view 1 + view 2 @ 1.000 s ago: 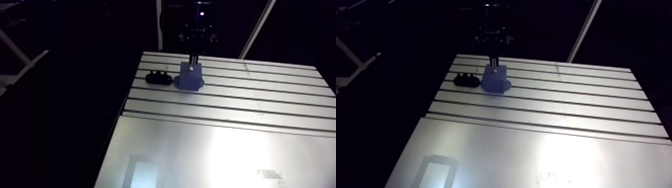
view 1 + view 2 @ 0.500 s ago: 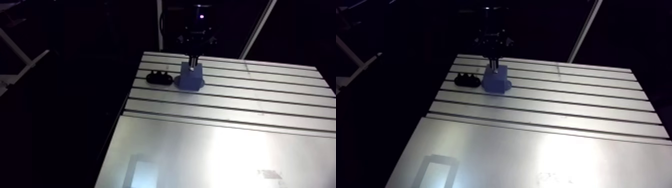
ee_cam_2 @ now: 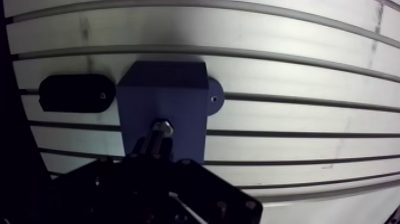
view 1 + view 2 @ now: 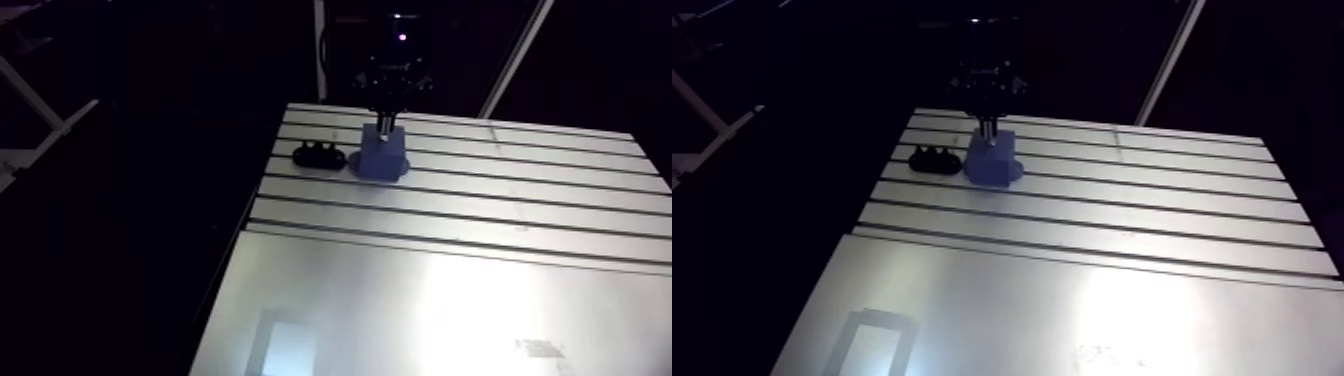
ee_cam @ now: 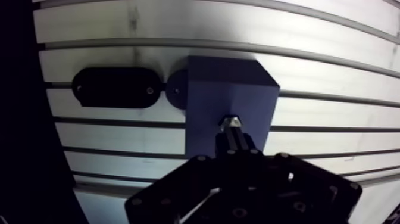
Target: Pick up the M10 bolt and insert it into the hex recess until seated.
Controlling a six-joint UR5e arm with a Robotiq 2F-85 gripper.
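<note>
The two-finger gripper (image 5: 235,149) pinches the small silvery steel M10 bolt (image 5: 230,123) by its shank, the bolt's end at the top face of the blue plastic block (image 5: 229,89) near the worktop's (image 5: 333,77) far edge. The bolt is probably stiff and smooth (slip-prone), so the shank is the best hold. A black oval holder (image 5: 113,87) lies just beside the block, clear of the path.

The wrist (image 4: 400,45) hung upright from the arm view's twelve o'clock edge, with the gripper (image 4: 386,122) pointing straight down toward six o'clock. In the wrist view its two fingers (image 5: 244,143) stood close together, clamped on the M10 bolt (image 5: 230,122) at their tips.
</note>
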